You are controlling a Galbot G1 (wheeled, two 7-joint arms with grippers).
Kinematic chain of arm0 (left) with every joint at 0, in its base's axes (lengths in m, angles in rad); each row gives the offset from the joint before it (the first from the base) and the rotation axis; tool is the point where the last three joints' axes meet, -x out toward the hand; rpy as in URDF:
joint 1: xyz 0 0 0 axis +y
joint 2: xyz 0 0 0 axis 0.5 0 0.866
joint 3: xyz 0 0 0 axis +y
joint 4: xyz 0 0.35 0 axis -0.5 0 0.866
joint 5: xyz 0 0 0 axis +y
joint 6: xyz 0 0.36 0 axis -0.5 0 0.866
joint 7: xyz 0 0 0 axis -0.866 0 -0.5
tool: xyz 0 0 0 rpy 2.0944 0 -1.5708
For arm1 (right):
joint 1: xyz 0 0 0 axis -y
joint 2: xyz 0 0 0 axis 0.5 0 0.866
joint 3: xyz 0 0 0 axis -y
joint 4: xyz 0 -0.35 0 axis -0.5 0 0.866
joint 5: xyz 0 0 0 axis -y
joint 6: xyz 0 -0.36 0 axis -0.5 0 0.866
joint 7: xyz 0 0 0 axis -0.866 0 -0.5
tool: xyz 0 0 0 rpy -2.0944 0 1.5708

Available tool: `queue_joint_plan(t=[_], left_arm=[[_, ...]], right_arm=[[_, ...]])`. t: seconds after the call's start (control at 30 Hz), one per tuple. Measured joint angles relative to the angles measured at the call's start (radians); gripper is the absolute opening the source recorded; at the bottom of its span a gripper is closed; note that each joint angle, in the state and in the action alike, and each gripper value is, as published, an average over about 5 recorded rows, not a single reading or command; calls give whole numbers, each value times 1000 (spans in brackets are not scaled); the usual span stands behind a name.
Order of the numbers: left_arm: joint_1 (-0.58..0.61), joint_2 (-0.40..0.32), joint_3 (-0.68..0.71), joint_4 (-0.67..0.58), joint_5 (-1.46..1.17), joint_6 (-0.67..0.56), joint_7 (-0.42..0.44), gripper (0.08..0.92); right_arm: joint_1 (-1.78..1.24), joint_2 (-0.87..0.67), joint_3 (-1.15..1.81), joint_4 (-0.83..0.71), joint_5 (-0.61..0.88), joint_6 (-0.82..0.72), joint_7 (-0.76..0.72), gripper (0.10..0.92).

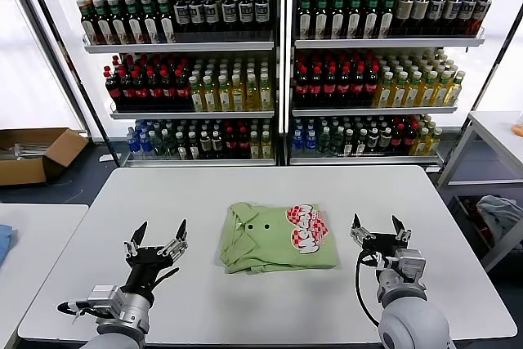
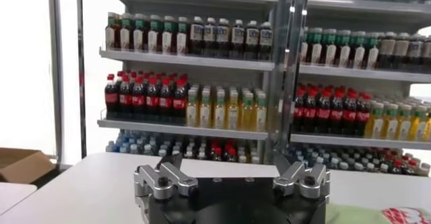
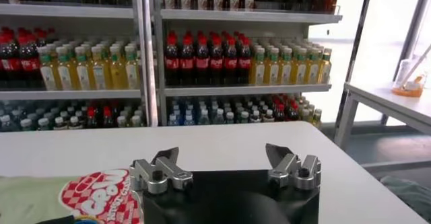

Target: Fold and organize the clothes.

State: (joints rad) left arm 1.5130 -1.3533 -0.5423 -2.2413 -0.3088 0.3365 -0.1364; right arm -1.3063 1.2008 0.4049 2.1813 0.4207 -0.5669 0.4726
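A light green polo shirt [image 1: 276, 238] lies folded into a neat rectangle on the white table [image 1: 245, 194], about midway between the left and right edges and roughly as far from the front edge as from the back. Its collar and two small dark buttons sit toward the left side of the bundle, and the red-and-white checkered print faces up on the right half. The folded edges look fairly square, though from here I can't quite tell how many layers are stacked underneath.

The left tool [image 1: 160, 234] hovers over the table to the left of the shirt, well apart from it, its fingers spread wide and holding nothing. The right tool [image 1: 377, 228] sits on the other side, near the shirt's right edge but not touching it, likewise spread open and empty. In the right wrist view, the right tool [image 3: 222, 159] points toward the back edge of the table, with a corner of the checkered print showing beside it; in the left wrist view, the left tool [image 2: 229, 168] points the same way, with a sliver of green cloth at its side.

Behind the table stands a tall shelf unit [image 1: 282, 79] packed with rows of bottled drinks. A cardboard box [image 1: 37, 153] rests on the floor off the table's back left corner.
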Motion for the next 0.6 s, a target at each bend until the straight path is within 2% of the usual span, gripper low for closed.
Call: queue_joint_plan(t=[0.6], left_arm=[[2,-16,-14,-13,0,3,22,823]], right_arm=[[-8,0,19,-16,-4,1,-13,823]])
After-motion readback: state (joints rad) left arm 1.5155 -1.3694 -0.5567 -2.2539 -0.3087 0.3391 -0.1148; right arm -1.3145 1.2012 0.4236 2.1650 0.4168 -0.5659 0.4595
